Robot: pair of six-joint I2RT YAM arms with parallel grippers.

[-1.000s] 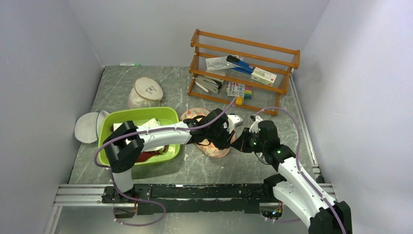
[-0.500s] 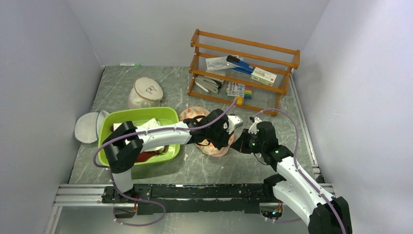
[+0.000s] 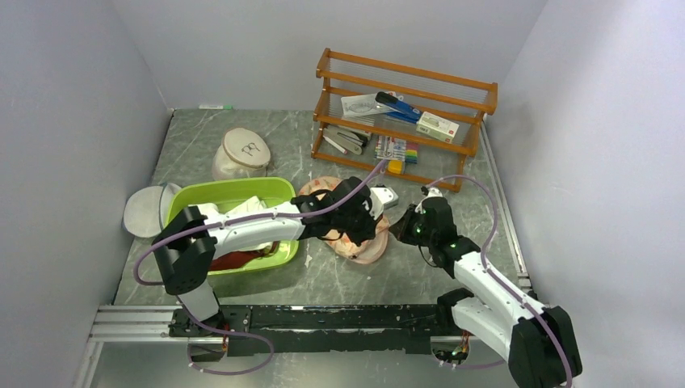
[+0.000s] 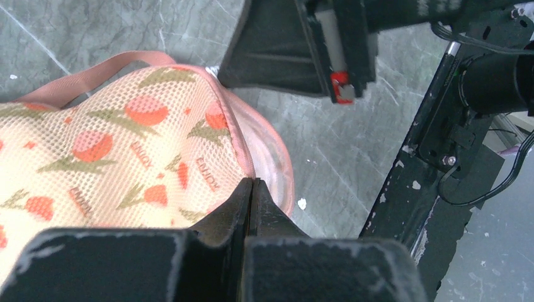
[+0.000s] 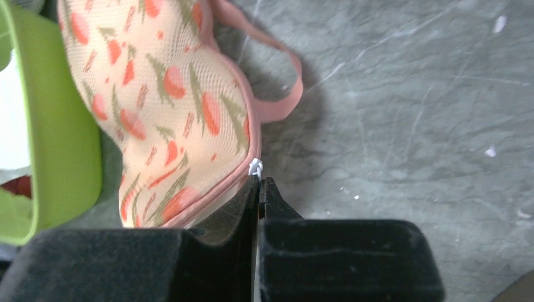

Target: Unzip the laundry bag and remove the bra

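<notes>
The peach-pink laundry bag (image 3: 359,246) with red-orange prints lies flat on the table between the green basin and my right arm. My left gripper (image 4: 252,183) is shut on the bag's rim (image 4: 234,141) at its right edge. My right gripper (image 5: 259,178) is shut on the white zipper pull (image 5: 255,167) at the bag's pink rim. In the top view both grippers meet over the bag's right side, the left (image 3: 373,220) just left of the right (image 3: 398,229). A pink loop strap (image 5: 286,94) lies beside the bag (image 5: 164,94). No bra shows.
A green basin (image 3: 279,194) with clothes stands left of the bag, close against it (image 5: 63,157). A white domed mesh bag (image 3: 242,153) stands behind the basin and a flat grey-white disc bag (image 3: 145,212) lies farther left. A wooden rack (image 3: 404,113) with small items stands behind.
The right gripper has moved a little toward the far side along the bag's right rim. The left arm has shifted slightly left, and the bag's near end has spread a bit.
</notes>
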